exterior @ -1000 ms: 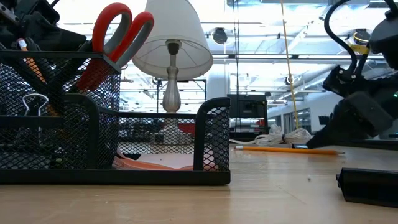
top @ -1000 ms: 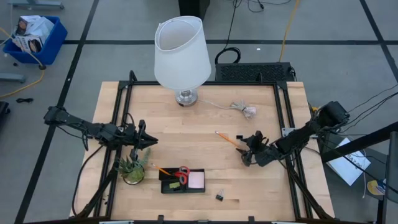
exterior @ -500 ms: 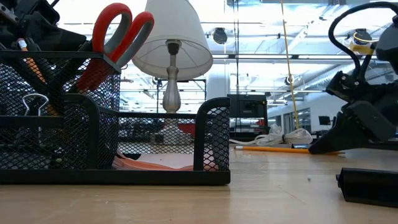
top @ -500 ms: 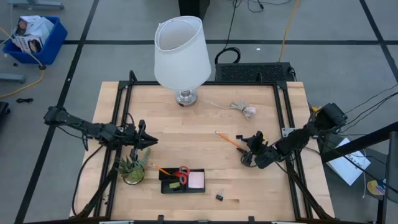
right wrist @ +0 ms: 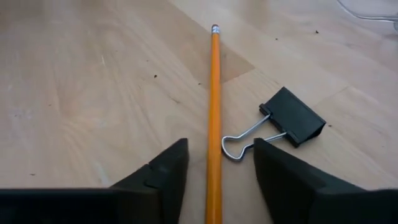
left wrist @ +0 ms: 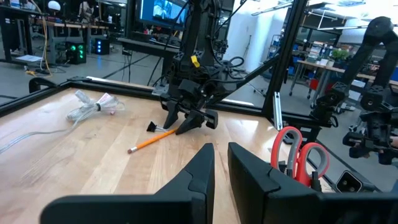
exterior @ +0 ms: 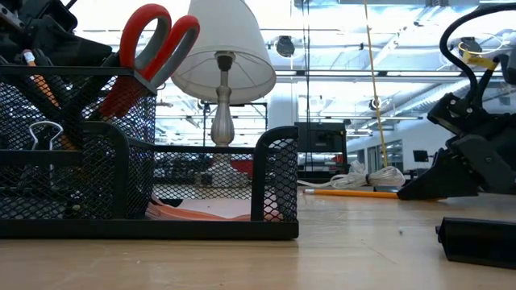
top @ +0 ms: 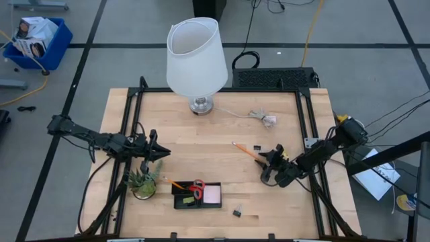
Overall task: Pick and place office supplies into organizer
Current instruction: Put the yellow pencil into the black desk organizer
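Since a second ago our right hand [top: 267, 163] has slid lower in the high view, and its spread fingers [right wrist: 163, 174] now straddle the orange pencil [right wrist: 214, 118] lying on the desk [top: 201, 141] (a black binder clip [right wrist: 292, 116] sits just beside it). Our left hand [top: 161, 154] waits nearly closed at mid-left. At bottom centre, the organizer [top: 196, 195] holds scissors [top: 197, 187].

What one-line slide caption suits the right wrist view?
Right tool, open, straddles an orange pencil on the table beside a black binder clip.
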`<move>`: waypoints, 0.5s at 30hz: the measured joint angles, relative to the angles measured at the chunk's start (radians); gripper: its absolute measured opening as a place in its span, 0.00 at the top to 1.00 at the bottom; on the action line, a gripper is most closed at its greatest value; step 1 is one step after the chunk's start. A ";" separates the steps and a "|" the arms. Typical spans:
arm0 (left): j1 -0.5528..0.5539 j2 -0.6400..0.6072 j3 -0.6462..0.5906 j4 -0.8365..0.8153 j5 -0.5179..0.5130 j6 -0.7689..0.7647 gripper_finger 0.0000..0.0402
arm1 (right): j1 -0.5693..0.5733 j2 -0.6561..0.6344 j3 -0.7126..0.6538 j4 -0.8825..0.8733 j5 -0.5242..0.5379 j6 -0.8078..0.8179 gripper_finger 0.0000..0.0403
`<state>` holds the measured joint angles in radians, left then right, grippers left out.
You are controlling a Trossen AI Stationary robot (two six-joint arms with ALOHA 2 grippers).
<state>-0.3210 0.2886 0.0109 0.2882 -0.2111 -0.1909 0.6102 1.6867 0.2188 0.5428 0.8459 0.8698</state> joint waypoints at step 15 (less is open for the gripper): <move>0.000 0.000 0.000 0.000 0.000 0.000 0.88 | 0.003 0.002 0.000 0.062 -0.038 -0.101 0.97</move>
<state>-0.3214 0.2886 0.0109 0.2882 -0.2111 -0.1909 0.6132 1.6891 0.2183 0.6052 0.8083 0.7689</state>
